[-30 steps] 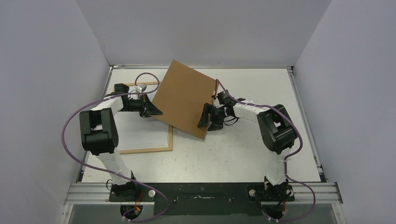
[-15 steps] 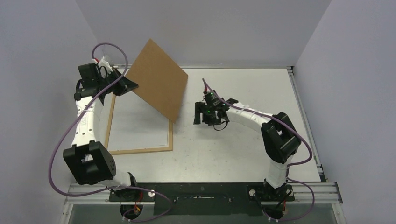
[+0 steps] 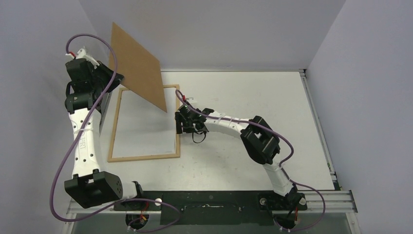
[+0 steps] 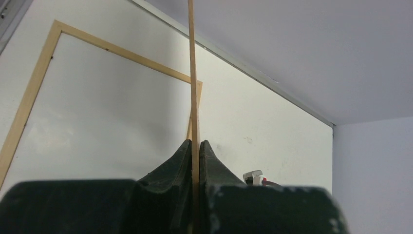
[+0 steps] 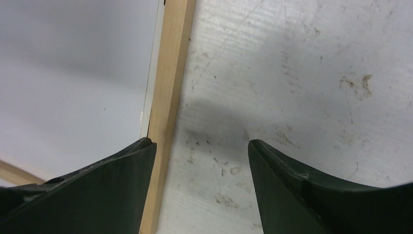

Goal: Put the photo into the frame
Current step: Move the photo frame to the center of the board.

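The light-wood frame (image 3: 144, 157) lies flat at the table's left, and a plain white surface (image 3: 143, 122) fills it. No cat print shows in any view. My left gripper (image 3: 111, 75) is shut on the edge of the brown backing board (image 3: 136, 66) and holds it tilted high over the frame's back left corner. In the left wrist view the board (image 4: 193, 73) stands edge-on between my left gripper's (image 4: 195, 144) shut jaws, above the frame (image 4: 29, 97). My right gripper (image 3: 184, 123) is open and empty, low beside the frame's right rail (image 5: 168, 87). Its left finger (image 5: 122, 175) overlaps that rail.
Grey walls enclose the table on three sides, and the left wall is close behind the raised board. A metal rail (image 3: 209, 200) with both arm bases runs along the near edge. Scuffed bare tabletop (image 5: 292, 73) lies right of the frame.
My left arm has swung the brown board up and to the left, off the frame. My right gripper moved left to the frame's right rail.
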Robot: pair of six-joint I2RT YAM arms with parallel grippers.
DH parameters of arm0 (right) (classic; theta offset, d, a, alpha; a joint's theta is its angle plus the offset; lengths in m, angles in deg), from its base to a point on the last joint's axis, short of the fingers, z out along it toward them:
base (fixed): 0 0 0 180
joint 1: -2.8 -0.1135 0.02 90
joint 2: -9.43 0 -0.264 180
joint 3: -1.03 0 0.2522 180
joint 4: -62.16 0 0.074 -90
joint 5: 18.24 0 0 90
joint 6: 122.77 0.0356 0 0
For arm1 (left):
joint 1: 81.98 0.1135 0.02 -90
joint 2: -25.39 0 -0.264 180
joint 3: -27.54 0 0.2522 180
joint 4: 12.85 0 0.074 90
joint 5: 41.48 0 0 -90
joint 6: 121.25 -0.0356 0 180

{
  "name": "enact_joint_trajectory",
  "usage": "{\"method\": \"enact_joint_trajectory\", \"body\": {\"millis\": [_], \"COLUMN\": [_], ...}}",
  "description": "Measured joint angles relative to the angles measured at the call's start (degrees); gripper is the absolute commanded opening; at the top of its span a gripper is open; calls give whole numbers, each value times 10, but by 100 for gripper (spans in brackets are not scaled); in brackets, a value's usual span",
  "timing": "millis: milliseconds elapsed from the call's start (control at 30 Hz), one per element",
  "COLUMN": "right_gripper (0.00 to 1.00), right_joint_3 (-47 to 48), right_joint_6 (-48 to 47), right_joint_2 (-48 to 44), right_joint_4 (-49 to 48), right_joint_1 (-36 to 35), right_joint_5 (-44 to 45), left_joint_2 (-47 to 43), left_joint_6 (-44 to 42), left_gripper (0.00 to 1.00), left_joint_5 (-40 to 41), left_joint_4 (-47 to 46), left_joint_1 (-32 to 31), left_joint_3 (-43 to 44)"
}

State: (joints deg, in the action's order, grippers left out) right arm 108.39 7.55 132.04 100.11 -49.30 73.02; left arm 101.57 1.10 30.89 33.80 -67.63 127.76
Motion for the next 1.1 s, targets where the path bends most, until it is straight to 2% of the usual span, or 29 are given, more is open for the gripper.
{"method": "enact_joint_trajectory", "body": {"millis": [333, 500, 667, 900, 1100], "right_gripper": [59, 50, 36, 25, 20], "right_joint_3": [101, 151, 180, 168, 72], "right_joint_6": [9, 9, 13, 29, 59], "right_joint_2": [72, 113, 128, 119, 57], "right_joint_4": [34, 61, 90, 111, 121], "right_joint_1": [-37, -42, -43, -47, -31], "right_joint_5": [78, 103, 129, 183, 202], "left_joint_2": [4, 11, 18, 23, 30], "left_joint_6": [-3, -10, -16, -21, -19], "left_gripper": [0, 0, 0, 0, 0], "left_joint_5": [42, 58, 75, 85, 80], "left_joint_4": [46, 60, 63, 64, 64], "left_joint_1": [-2, -10, -19, -26, -32], "left_joint_3": [21, 34, 49, 56, 56]}}
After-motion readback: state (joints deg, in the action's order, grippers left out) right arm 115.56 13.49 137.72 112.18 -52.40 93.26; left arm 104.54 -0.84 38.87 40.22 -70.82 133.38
